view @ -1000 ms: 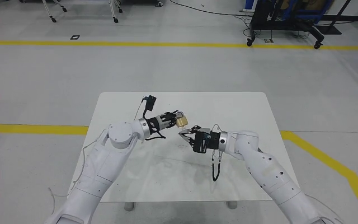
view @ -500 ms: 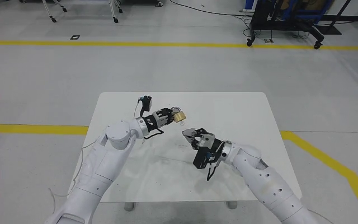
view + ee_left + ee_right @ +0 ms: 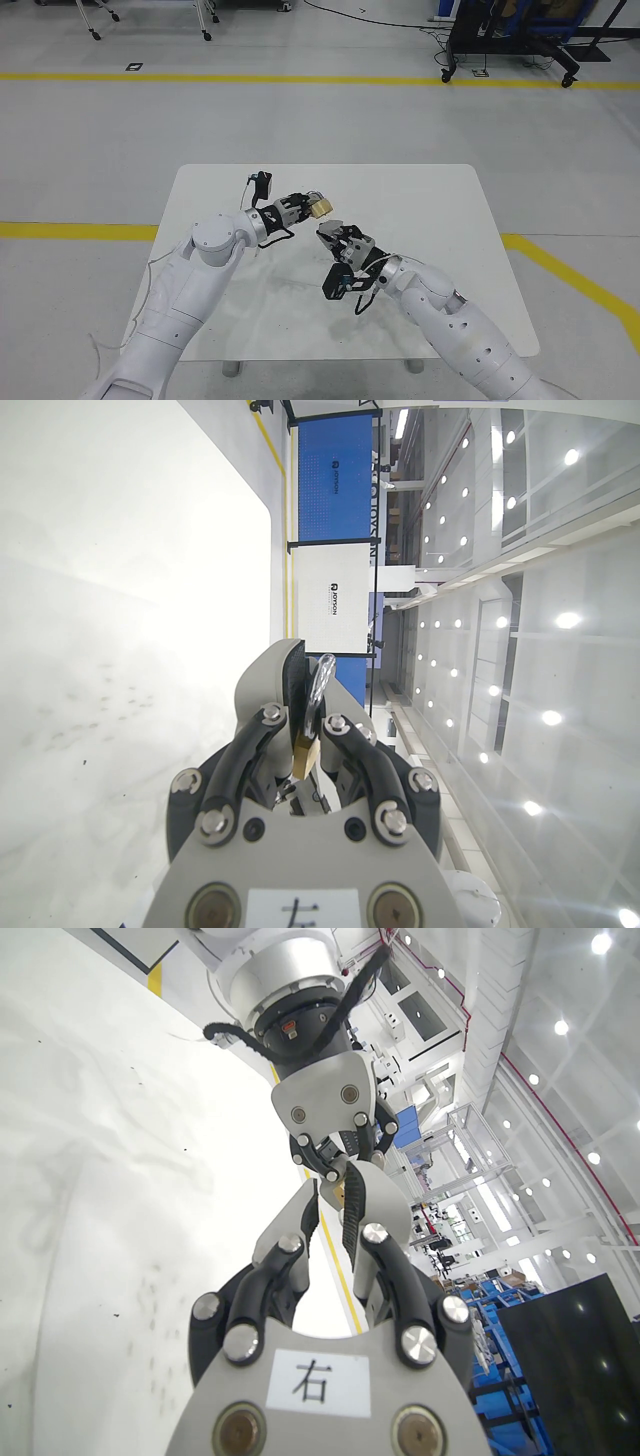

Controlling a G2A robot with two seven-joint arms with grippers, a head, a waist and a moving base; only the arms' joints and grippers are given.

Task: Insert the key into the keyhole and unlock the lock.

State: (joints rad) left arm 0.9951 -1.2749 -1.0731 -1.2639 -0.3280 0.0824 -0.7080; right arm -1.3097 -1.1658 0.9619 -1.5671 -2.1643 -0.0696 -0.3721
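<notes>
Scene: A two-armed robot brought both arms together above the middle of a white counter (image 3: 430,195).
Lock: The brass lock (image 3: 305,758) was held clear of the counter in the left gripper (image 3: 312,680). Its silver shackle (image 3: 318,682) ran up along one ribbed pad.
Why held so: The left arm appeared to serve as a vice, lifting the lock and turning it toward the other arm so a key could come in on a straight line. The keyhole itself could not be made out.
Left jaws: Clenched on the lock, with no gap visible on either side of it.
Right gripper (image 3: 330,1202): It pointed straight at the lock from just in front, its tips near the brass but apparently short of touching it. The placement read as letting go of the key.
Right jaws: Parted by a narrow gap, through which a sliver of brass showed in the right wrist view.
Key: It was not between the right fingers (image 3: 353,1208); a small silvery piece, faintly visible at the lock, suggested it had been seated.
Stage: By the look of it, the key was already in the lock, but whether the unlocking turn had been made was impossible to tell.
</notes>
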